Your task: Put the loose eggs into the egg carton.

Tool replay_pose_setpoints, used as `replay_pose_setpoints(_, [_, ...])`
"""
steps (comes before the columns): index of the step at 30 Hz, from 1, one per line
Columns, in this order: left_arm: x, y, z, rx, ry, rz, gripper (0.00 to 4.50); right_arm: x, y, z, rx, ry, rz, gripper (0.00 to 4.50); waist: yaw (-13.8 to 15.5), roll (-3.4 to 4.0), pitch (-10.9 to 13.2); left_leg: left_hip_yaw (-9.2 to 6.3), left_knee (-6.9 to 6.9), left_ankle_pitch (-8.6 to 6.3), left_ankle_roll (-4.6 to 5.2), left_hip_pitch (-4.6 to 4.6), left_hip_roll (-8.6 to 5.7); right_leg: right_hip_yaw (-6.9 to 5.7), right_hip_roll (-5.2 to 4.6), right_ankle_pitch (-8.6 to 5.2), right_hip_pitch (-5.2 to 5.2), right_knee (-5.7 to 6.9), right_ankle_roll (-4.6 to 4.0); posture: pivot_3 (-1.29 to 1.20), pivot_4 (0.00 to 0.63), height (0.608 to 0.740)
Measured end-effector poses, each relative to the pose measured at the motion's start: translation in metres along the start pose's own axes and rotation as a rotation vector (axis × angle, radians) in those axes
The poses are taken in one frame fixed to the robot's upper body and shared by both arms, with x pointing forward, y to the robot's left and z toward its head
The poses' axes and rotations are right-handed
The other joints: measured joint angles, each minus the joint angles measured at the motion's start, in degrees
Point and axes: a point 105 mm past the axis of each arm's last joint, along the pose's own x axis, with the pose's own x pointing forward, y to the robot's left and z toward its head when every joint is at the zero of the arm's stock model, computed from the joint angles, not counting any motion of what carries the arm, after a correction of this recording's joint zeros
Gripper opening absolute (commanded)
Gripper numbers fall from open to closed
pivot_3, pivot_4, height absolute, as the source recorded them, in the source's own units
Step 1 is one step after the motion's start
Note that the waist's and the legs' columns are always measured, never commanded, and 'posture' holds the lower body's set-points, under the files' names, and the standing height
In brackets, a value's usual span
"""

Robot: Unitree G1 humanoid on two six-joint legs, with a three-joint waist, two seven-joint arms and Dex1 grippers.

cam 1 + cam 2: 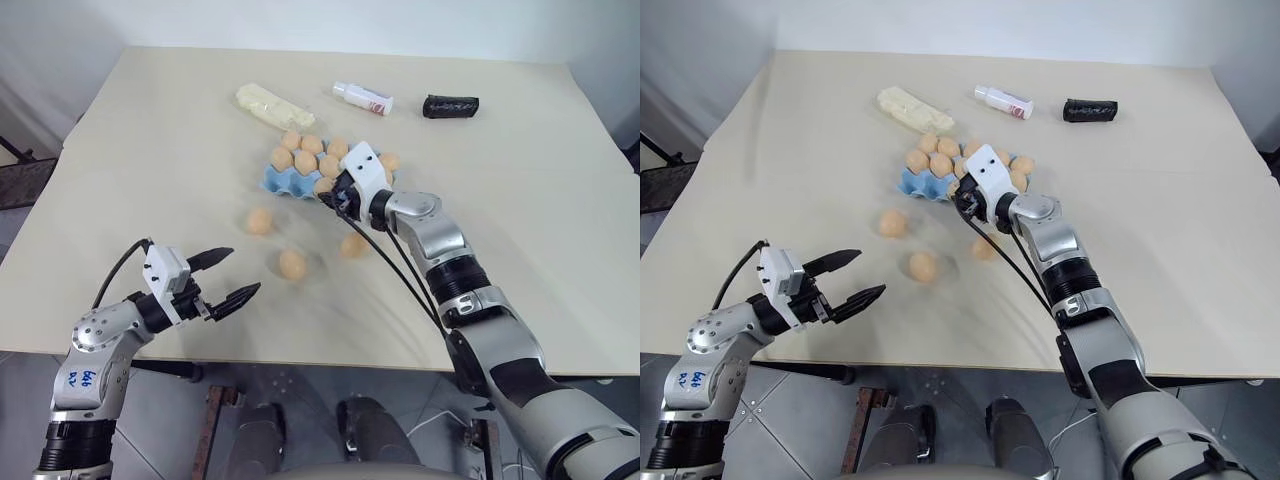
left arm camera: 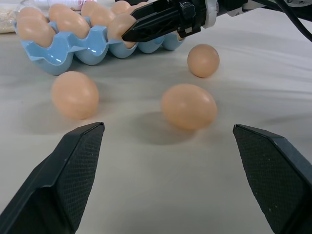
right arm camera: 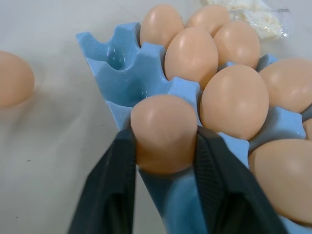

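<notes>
Centrally, the right end effector pinches an egg over the egg carton; the left end effector is spread.

The carton lies in the middle of the table, with eggs in its cups. Three loose eggs lie on the table in front of it. Behind it are a bag, a bottle and, rightmost, a case.
</notes>
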Motion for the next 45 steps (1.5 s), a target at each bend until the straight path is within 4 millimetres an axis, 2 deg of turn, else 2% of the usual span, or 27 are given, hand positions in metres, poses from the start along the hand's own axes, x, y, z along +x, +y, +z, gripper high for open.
replay_pose_setpoints(3, [0.000, -0.002, 0.001, 0.004, -0.001, -0.002, 4.50, -0.001, 0.000, 0.002, 0.011, -0.013, 0.009, 1.18, 0.0, 0.00, 0.0, 0.00, -0.02, 0.00, 0.00, 0.00, 0.00, 0.00, 0.00, 0.00, 0.00, -0.02, 0.00, 0.00, 0.150, 0.740])
replay_pose_setpoints(9, [0.000, -0.001, 0.001, 0.004, -0.002, 0.002, 4.50, -0.017, -0.006, 0.030, -0.017, -0.119, 0.028, 1.18, 0.2, 0.01, 0.0, -0.01, -0.05, 0.00, 0.00, 0.00, 0.00, -0.01, -0.01, 0.00, 0.01, -0.06, 0.00, 0.00, 0.150, 0.740])
replay_pose_setpoints(11, [0.000, -0.001, 0.002, 0.004, -0.003, 0.002, 4.50, -0.026, -0.013, 0.026, -0.032, -0.110, 0.011, 1.18, 0.3, 0.01, 0.0, -0.01, -0.04, 0.00, 0.00, -0.01, 0.00, -0.01, -0.01, 0.00, 0.02, -0.09, 0.00, 0.00, 0.150, 0.740])
replay_pose_setpoints(16, [0.001, -0.001, 0.002, 0.005, -0.005, 0.001, 4.50, -0.041, -0.025, 0.002, -0.026, -0.044, -0.022, 1.18, 0.3, 0.01, 0.0, 0.00, -0.04, 0.00, 0.00, -0.01, 0.00, -0.01, -0.01, 0.00, 0.02, -0.08, 0.00, 0.00, 0.150, 0.740])
replay_pose_setpoints(19, [0.005, 0.001, 0.008, 0.020, -0.022, -0.007, 4.50, -0.044, -0.025, -0.010, -0.023, -0.013, -0.021, 2.05, 0.0, 0.01, 0.0, 0.02, -0.05, 0.00, 0.00, 0.00, 0.00, 0.01, 0.02, 0.00, 0.01, -0.05, 0.00, 0.00, 0.150, 0.740])
replay_pose_setpoints(24, [0.004, 0.002, 0.006, 0.011, -0.017, -0.008, 4.50, -0.045, -0.019, -0.005, -0.030, -0.035, 0.012, 3.85, 0.2, 0.02, 0.0, 0.02, -0.04, 0.00, 0.00, 0.00, 0.01, 0.01, 0.02, 0.00, 0.01, -0.07, 0.00, 0.00, 0.150, 0.740])
replay_pose_setpoints(25, [0.004, 0.003, 0.005, 0.007, -0.015, -0.007, 4.50, -0.047, -0.016, -0.001, -0.036, -0.054, 0.030, 3.85, 0.2, 0.02, 0.0, 0.02, -0.05, 0.00, 0.00, -0.02, 0.01, 0.01, 0.01, 0.00, 0.01, -0.09, 0.00, 0.00, 0.150, 0.740])
replay_pose_setpoints(28, [0.003, 0.004, 0.004, 0.005, -0.012, -0.003, 4.50, -0.066, -0.004, 0.013, -0.078, -0.136, 0.095, 3.85, 0.6, 0.02, 0.0, -0.01, -0.09, -0.02, 0.02, -0.06, 0.01, -0.01, 0.00, 0.00, 0.02, -0.17, 0.00, 0.00, 0.150, 0.740])
replay_pose_setpoints(30, [0.002, 0.004, 0.004, 0.001, -0.008, -0.003, 4.50, -0.086, -0.006, 0.011, -0.084, -0.164, 0.096, 3.85, 1.2, 0.02, 0.0, -0.02, -0.09, -0.03, 0.04, -0.07, 0.01, -0.02, -0.01, 0.00, 0.05, -0.24, 0.00, 0.00, 0.150, 0.740])
replay_pose_setpoints(33, [-0.006, 0.008, 0.003, -0.001, 0.010, 0.002, 4.50, -0.136, -0.007, -0.012, -0.048, -0.189, 0.073, 3.85, 2.7, 0.02, 0.0, -0.15, -0.18, -0.06, 0.07, -0.11, 0.01, -0.10, 0.00, 0.00, 0.21, -0.60, 0.00, 0.00, 0.150, 0.740])
replay_pose_setpoints(35, [-0.007, 0.010, 0.005, 0.005, 0.012, 0.001, 4.50, -0.162, -0.006, -0.031, -0.029, -0.160, 0.051, 3.85, 3.0, 0.03, 0.0, -0.11, -0.15, -0.08, 0.11, -0.10, 0.00, -0.07, -0.01, 0.02, 0.26, -0.64, 0.03, 0.00, 0.150, 0.740])
replay_pose_setpoints(36, [-0.007, 0.010, 0.006, 0.005, 0.011, -0.006, 4.50, -0.174, -0.002, -0.039, -0.013, -0.147, 0.049, 4.21, 3.2, 0.03, 0.0, -0.12, -0.15, -0.08, 0.11, -0.06, 0.00, -0.07, 0.00, 0.02, 0.31, -0.65, 0.03, 0.00, 0.150, 0.740])
replay_pose_setpoints(38, [-0.006, 0.011, 0.007, 0.005, 0.009, -0.017, 4.50, -0.192, 0.006, -0.053, 0.045, -0.129, 0.034, 4.47, 3.2, 0.03, 0.0, -0.14, -0.14, -0.08, 0.11, 0.04, 0.01, -0.09, 0.02, 0.02, 0.44, -0.65, 0.03, 0.00, 0.150, 0.740])
replay_pose_setpoints(42, [-0.001, 0.015, 0.009, 0.006, 0.000, -0.035, 4.50, -0.217, 0.017, -0.081, 0.078, -0.047, 0.001, 4.47, 2.8, 0.07, 0.0, -0.14, -0.17, -0.05, 0.11, 0.49, 0.01, -0.07, 0.04, 0.13, 0.88, -0.73, 0.05, 0.00, 0.150, 0.740])
replay_pose_setpoints(45, [0.003, 0.019, 0.011, 0.023, -0.004, -0.038, 4.50, -0.221, 0.021, -0.087, 0.068, -0.042, -0.021, 4.47, 2.5, 0.08, 0.1, -0.11, -0.21, -0.05, 0.12, 0.91, 0.01, -0.02, 0.04, 0.18, 1.30, -0.80, 0.04, 0.00, 0.150, 0.740])
